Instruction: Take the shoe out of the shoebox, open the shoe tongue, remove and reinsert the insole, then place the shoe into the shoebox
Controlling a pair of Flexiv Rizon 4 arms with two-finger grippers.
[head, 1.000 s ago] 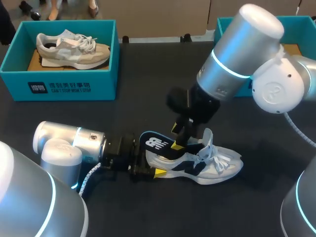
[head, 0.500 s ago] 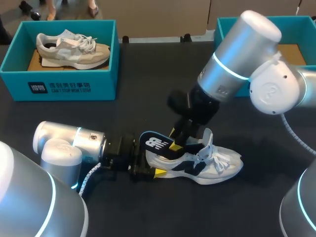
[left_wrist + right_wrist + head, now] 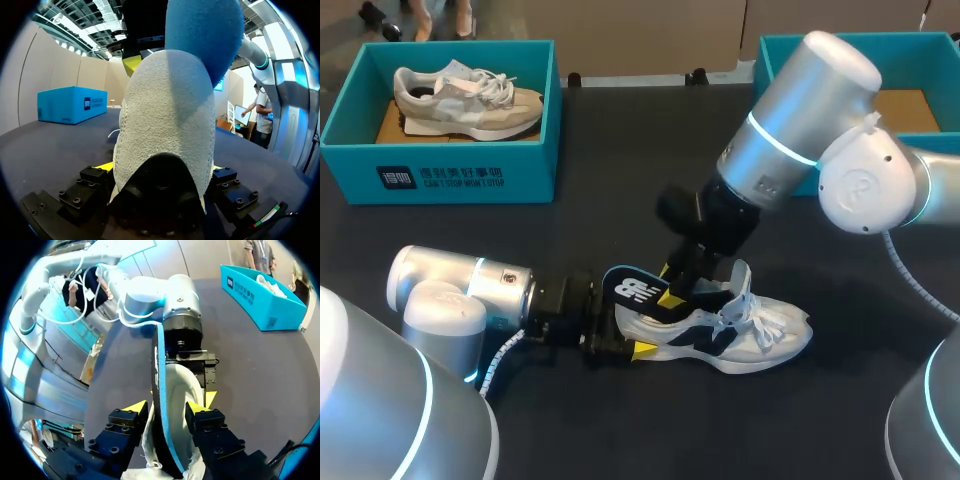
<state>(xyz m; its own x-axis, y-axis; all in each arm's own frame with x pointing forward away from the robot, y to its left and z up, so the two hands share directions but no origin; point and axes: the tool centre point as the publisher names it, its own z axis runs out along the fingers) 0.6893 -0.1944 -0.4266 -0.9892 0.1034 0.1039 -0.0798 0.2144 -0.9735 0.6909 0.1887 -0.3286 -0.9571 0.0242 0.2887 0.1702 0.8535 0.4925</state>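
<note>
A white and navy shoe (image 3: 755, 335) lies on its sole on the dark table, toe to the right. Its blue insole (image 3: 630, 288) sticks up out of the heel opening. My left gripper (image 3: 625, 348) lies low behind the heel, and in the left wrist view the heel (image 3: 165, 125) fills the space between its fingers, which touch both sides. My right gripper (image 3: 672, 290) comes down from above, part open around the insole (image 3: 156, 380) just above the collar. The teal shoebox (image 3: 920, 45) stands at the back right, partly hidden by my right arm.
A second teal box (image 3: 440, 165) at the back left holds a beige shoe (image 3: 470, 100). Dark table surface stretches between the boxes and in front of the shoe. My right arm hangs over the table's middle right.
My right gripper's fingers have drawn in toward the insole, and its arm has shifted slightly left. The left arm and the shoe have stayed put.
</note>
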